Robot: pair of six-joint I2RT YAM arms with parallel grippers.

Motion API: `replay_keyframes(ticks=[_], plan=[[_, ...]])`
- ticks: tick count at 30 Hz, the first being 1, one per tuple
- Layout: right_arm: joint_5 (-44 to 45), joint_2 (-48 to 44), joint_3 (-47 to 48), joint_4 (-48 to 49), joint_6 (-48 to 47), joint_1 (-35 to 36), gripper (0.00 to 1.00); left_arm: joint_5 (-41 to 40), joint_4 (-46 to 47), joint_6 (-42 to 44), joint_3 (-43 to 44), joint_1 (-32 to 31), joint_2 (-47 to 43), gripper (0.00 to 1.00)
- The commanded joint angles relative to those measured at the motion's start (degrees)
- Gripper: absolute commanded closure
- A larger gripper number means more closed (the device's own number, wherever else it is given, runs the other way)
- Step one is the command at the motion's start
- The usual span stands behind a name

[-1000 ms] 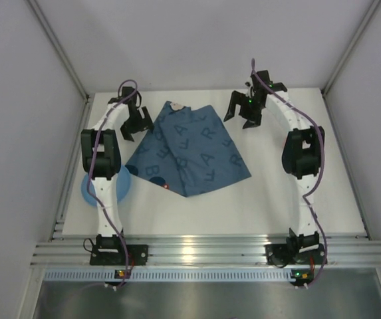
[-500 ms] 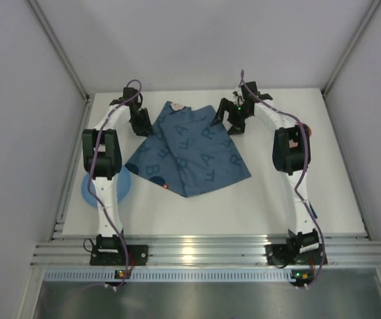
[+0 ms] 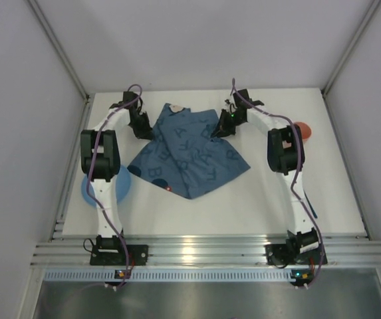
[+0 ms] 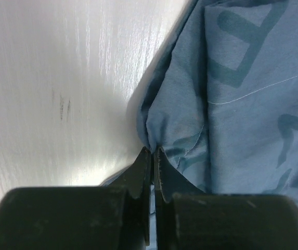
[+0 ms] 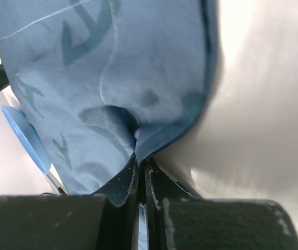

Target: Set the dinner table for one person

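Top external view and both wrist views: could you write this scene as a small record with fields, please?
table: white dinner table
cloth: dark blue cloth mat with letters, rumpled, far middle
left end effector: shut on the mat's left edge
right end effector: shut on the mat's right edge
plate: blue plate, near left, partly hidden by the left arm
other: orange-red object, far right, kind unclear

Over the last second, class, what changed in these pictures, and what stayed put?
Both grippers closed in on the dark blue, letter-printed cloth mat: the left gripper shut on its far left edge, the right gripper, swinging leftward, on its far right edge, bunching it. The round light blue plate and white tabletop stayed put.
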Motion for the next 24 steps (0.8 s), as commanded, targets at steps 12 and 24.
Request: replay_keyframes(ticks=[12,24], plan=[[28.48,-20.22,-15.51,-13.28,-7.3,-9.57,1.0,-13.76,-4.04,-4.95,-11.67,-0.33,-12.2,1.0],[32.89,-22.25,-19.11,-16.89,-8.26,-9.57,1.0,-17.2,-3.51,-6.54,-23.36,-0.42,-21.62,1.0]])
